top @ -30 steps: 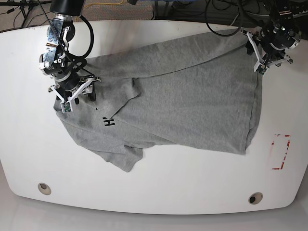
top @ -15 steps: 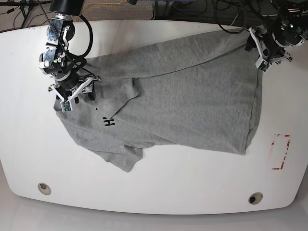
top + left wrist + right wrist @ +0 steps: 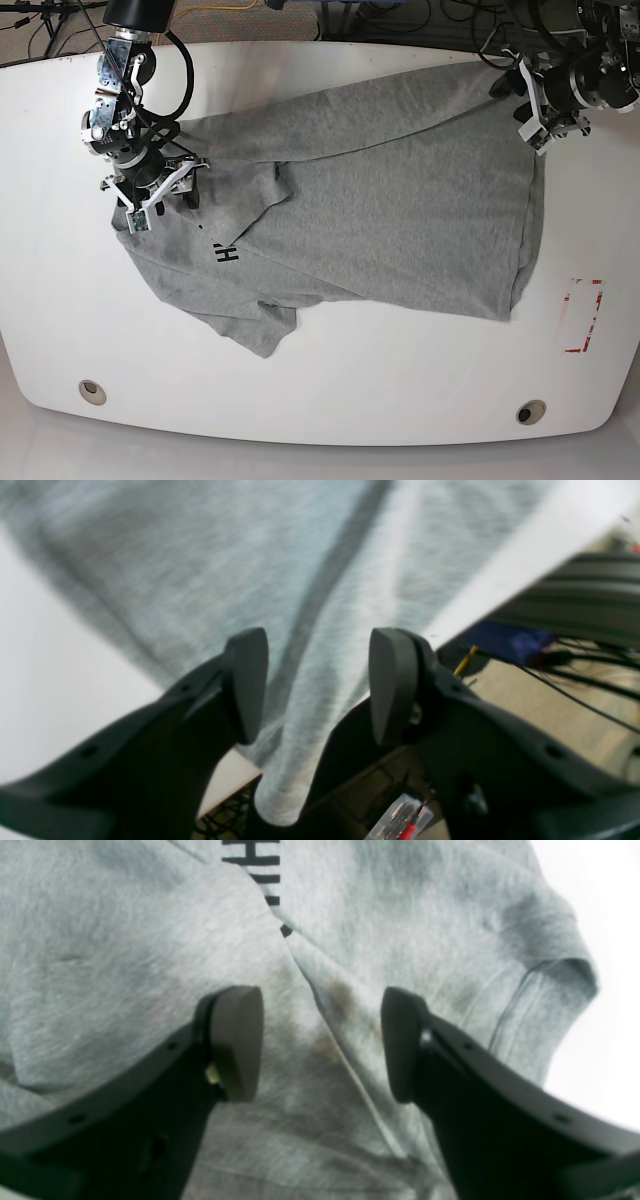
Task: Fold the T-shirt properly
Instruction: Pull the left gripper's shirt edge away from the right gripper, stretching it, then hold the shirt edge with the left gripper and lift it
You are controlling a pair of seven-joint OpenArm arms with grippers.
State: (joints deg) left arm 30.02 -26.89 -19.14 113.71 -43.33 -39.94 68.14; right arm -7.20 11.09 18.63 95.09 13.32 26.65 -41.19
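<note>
The white table (image 3: 330, 400) is seen with two round holes near its front edge and a red-marked rectangle (image 3: 583, 316) at one side. The T-shirt (image 3: 400, 220) is spread rumpled across it. The right gripper (image 3: 160, 195) and left gripper (image 3: 530, 105) are held apart, empty, over the cloth. Cables (image 3: 60, 25) are strewn behind.

Robotics lab bench. White rounded table (image 3: 330, 390) with two cable grommets (image 3: 92, 391) in its front edge and a red taped rectangle (image 3: 583, 316) marking a spot. Two arms (image 3: 118, 90) mounted at the far edge. Loose black cables (image 3: 470, 40) trail over the carpet (image 3: 40, 35) behind the table.
</note>
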